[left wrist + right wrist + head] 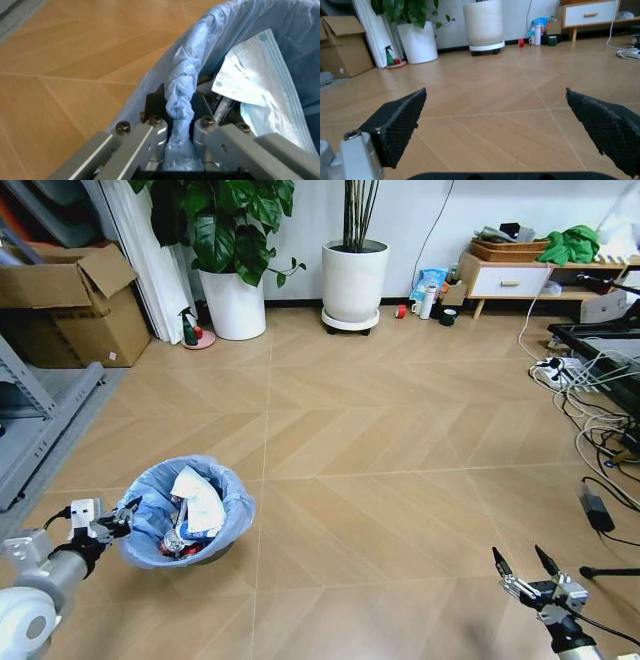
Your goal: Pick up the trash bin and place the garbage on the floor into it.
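Head view, lower left: my left gripper [124, 518] pinches the trash bin [185, 510] at its bagged rim; garbage [196, 502] inside. Keep level. My right gripper [527, 568] hangs open, empty.

The left arm reached forward low at the robot's left, its wrist level, and the left gripper [122, 517] was clamped on the rim of the trash bin [236, 505], a bunched fold of the blue liner pinched between its fingers [150, 129]. The right arm extended forward low at the robot's right, held clear above the floor. The right gripper [525, 562] pointed ahead with its two dark fingertips [400, 120] spread wide apart, holding nothing.
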Controlling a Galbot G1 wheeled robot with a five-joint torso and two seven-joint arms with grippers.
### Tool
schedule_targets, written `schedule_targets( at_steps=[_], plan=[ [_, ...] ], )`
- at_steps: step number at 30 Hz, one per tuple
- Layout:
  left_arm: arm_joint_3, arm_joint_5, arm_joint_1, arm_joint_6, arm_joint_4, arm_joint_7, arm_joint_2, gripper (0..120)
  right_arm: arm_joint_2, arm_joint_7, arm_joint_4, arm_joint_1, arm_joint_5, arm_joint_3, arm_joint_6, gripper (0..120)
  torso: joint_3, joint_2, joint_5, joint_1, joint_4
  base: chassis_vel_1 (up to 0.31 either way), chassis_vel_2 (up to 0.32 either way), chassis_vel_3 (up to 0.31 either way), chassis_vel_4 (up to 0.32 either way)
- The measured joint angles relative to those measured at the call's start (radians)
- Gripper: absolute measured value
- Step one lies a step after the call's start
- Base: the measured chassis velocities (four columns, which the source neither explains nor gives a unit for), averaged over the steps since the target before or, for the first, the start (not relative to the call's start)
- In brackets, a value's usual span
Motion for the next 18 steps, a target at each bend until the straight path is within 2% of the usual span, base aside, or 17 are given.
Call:
schedule_targets(
  at_steps=[11, 16, 18],
  plan=[
    [-0.009, 0.009, -0.015, -0.008, 0.06, -0.001, -0.023, 1, 0.004, -0.013, 0.008, -0.004, 0.003, 0.005, 0.01, 100, 0.0, 0.0, -0.0001, 0.0, 0.0001, 0.006, -0.004, -0.004, 0.005],
    [0.015, 0.003, -0.098, -0.007, 0.142, -0.025, -0.012, 1, 0.011, -0.023, 0.013, -0.005, 0.014, 0.007, 0.02, 100, 0.0, 0.0, -0.0001, 0.0, 0.0001, 0.0, 0.0, 0.0, 0.0],
    [0.046, -0.008, -0.149, -0.003, 0.197, -0.039, 0.011, 1, 0.014, -0.026, 0.019, -0.011, 0.015, 0.01, 0.021, 100, 0.0, 0.0, -0.0001, 0.0, 0.0, 0.0, 0.0, 0.0, 0.0]
  ],
)
